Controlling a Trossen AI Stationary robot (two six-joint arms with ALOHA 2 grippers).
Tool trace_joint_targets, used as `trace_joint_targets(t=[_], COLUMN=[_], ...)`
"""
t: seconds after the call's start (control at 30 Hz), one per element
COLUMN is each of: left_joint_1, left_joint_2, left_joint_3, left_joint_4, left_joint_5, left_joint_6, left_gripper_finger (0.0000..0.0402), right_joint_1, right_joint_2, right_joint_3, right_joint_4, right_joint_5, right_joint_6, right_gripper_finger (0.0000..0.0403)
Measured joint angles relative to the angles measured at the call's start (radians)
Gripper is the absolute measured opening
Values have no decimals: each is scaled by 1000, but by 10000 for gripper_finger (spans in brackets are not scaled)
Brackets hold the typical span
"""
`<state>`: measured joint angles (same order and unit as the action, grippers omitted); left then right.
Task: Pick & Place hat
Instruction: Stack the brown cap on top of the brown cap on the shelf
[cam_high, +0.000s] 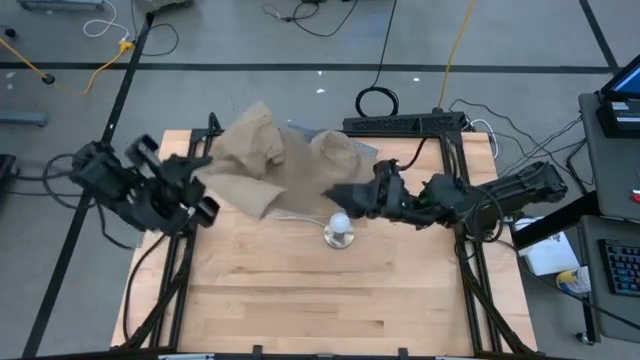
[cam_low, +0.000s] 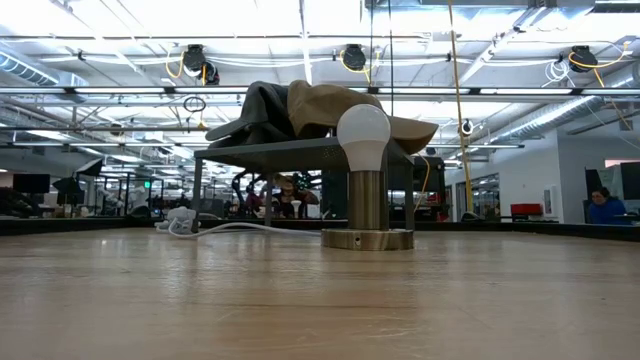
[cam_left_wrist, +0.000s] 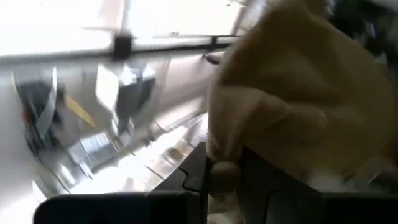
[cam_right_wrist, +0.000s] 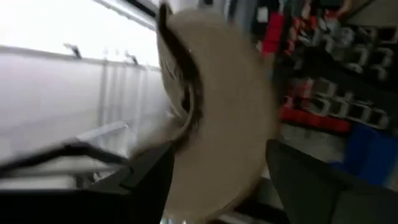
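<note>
Bare wood fills the near part of your table; the whole near half, on the camera side of the lamp, is open room for moving.

Left of the lamp: your left gripper is raised at the table's left edge, fingers reaching toward the tan fabric. In the left wrist view the tan hat is pinched between the dark fingers, so read that gripper as closed on cloth.

Around the lamp: a tan hat is held up in the air by your left gripper, over a pile of hats just behind and left of the lamp. In the low view the pile sits above a grey frame directly behind the white bulb. A white cord runs along the wood to the left of the lamp's base.

Right of the lamp: your right gripper is high in the air, at the raised tan hat's right side. The right wrist view shows a tan hat brim between the two dark fingers, spread fairly wide around it; you cannot tell whether they actually grip it.

Writing: no label or brand is readable on anything.

Edges: the black power strip lies along the far edge, behind the lamp.
</note>
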<state>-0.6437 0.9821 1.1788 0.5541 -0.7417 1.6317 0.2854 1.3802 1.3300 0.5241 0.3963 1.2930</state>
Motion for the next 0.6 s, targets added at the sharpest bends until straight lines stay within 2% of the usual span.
trace_joint_targets(t=[0.13,0.27,0.4,0.6], left_joint_1=[11,21,22,20], left_joint_2=[-1,0,6,33], left_joint_3=[45,86,147,247], left_joint_4=[-4,-11,-65,-186], left_joint_5=[-70,-190,-404,-671], left_joint_6=[-338,-573,-772,-1004], left_gripper_finger=[52,52,52,52], right_joint_1=[5,11,10,-11], right_joint_2=[-31,-60,-103,-161], right_joint_3=[0,0,0,0], right_joint_4=[-135,-199,-207,-146], right_joint_5=[-95,-170,-190,-188], right_joint_6=[-46,-160,-394,-804], right_gripper_finger=[264,263,258,258])
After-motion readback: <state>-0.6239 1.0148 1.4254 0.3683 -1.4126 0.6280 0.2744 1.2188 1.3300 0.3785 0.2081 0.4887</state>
